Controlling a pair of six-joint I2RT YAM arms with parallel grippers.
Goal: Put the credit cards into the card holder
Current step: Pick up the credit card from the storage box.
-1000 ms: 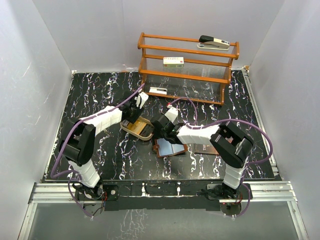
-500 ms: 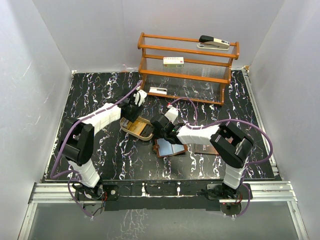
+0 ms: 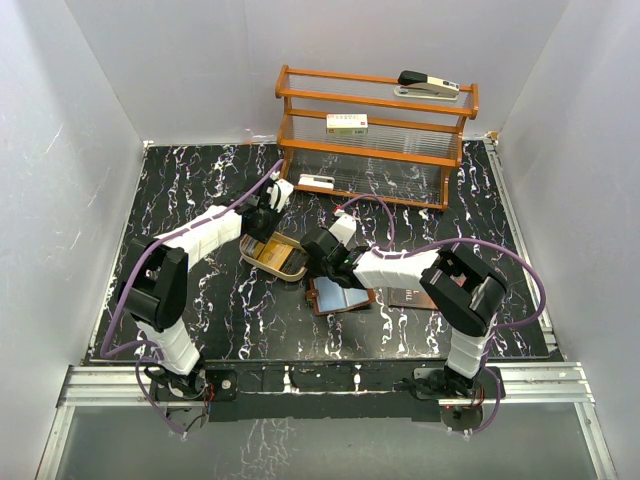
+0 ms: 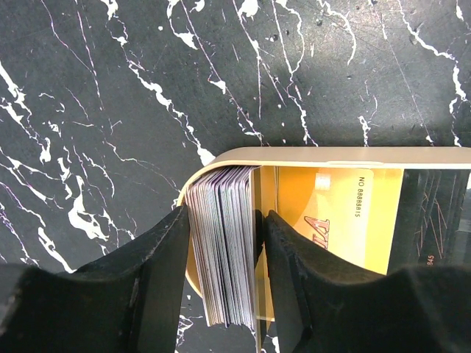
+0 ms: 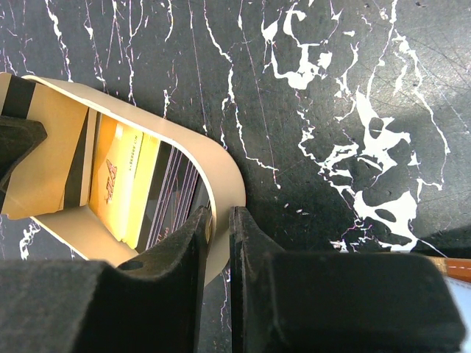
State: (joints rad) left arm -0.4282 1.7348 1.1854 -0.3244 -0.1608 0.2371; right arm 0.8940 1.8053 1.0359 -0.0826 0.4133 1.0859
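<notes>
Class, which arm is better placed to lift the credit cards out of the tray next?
Probably left: the left gripper straddles the upright credit cards; the right gripper only pinches the tray rim.

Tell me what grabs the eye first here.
Both arms meet at the tan tray mid-table. The left arm sets its jaws either side of a stack of credit cards standing on edge inside it, while the right arm has its jaws pinching the rim. Behind stands a wooden rack with a stapler on top.
</notes>
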